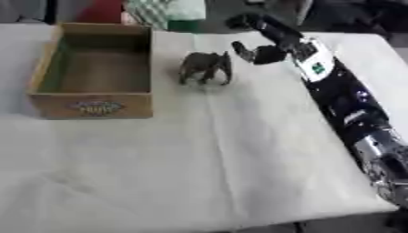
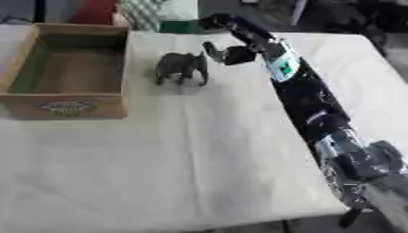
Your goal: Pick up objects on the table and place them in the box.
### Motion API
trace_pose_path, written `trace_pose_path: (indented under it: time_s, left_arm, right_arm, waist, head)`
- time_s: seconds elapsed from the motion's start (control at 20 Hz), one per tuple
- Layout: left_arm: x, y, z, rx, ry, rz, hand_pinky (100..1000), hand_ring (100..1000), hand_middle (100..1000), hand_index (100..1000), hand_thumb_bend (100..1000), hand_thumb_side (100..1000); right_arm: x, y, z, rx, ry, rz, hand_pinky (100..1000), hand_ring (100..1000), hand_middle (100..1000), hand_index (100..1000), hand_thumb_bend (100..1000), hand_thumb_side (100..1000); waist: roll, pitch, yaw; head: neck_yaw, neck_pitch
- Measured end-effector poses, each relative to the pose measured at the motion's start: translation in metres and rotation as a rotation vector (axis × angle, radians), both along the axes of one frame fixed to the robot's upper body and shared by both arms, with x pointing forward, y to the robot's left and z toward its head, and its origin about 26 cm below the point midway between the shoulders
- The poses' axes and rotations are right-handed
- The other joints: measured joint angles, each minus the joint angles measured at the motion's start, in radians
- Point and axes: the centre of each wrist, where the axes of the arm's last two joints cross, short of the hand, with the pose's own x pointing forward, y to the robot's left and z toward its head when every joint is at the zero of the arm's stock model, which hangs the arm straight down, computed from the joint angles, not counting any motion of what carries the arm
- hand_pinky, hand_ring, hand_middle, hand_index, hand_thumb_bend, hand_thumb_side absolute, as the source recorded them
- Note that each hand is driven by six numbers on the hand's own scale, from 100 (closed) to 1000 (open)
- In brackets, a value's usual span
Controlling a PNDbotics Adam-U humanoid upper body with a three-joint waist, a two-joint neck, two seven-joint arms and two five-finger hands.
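Observation:
A small dark grey toy elephant [image 1: 206, 67] stands upright on the white tablecloth, just right of the box. The box [image 1: 95, 105] is an open cardboard one at the far left with nothing visible inside. My right arm reaches in from the lower right across the table. Its hand [image 1: 257, 42] hovers just right of and behind the elephant, open, with fingers spread toward the far edge and the thumb pointing at the toy. The hand is close to the elephant but holds nothing. My left hand shows in neither view.
The white cloth [image 1: 199, 159] covers the whole table. Beyond the far edge stand a red object [image 1: 102, 10] and a green patterned one [image 1: 165, 11]. My right forearm [image 1: 350, 109] lies along the table's right side.

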Motion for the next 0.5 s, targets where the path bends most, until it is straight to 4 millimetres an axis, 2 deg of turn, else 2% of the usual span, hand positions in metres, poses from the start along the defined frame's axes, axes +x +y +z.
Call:
trace_pose_path:
  time_s: [0.5]
  left_arm:
    - [0.000, 0.000, 0.000, 0.000, 0.000, -0.001, 675, 690, 585, 567, 100, 857]
  right_arm:
    - [0.005, 0.014, -0.006, -0.045, 0.010, 0.019, 931, 891, 864, 932, 100, 534]
  waist:
    - [0.000, 0.000, 0.006]
  head:
    - [-0.010, 0.000]
